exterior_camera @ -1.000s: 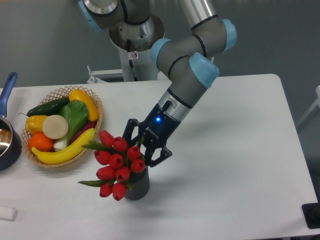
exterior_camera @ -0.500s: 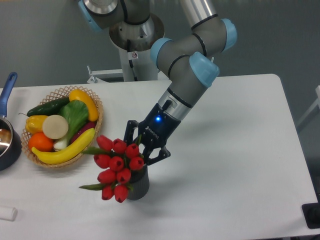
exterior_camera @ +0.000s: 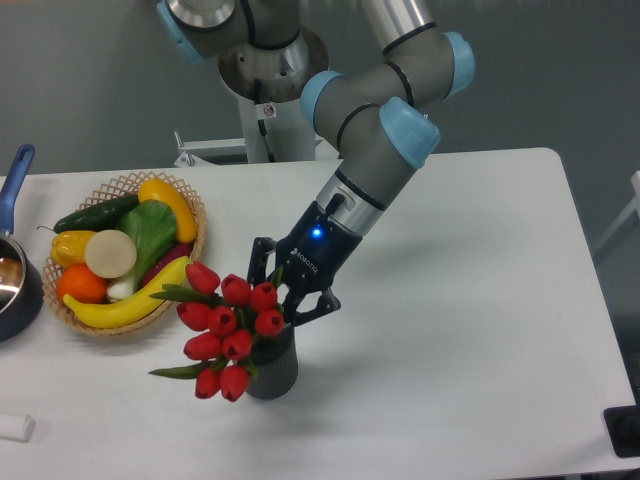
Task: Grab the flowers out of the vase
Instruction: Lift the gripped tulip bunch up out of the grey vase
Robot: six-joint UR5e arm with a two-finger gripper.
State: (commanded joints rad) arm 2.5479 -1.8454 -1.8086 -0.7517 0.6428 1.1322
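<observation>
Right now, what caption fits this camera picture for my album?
Robot gripper reaches into red tulips standing in a ribbed grey vase.

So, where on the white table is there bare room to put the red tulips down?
Free: the right half of the white table, past the black two-finger gripper, and the front strip below the ribbed dark grey vase. Crowded: the left, with the woven basket and the dark pot; the red tulips overhang there.
</observation>
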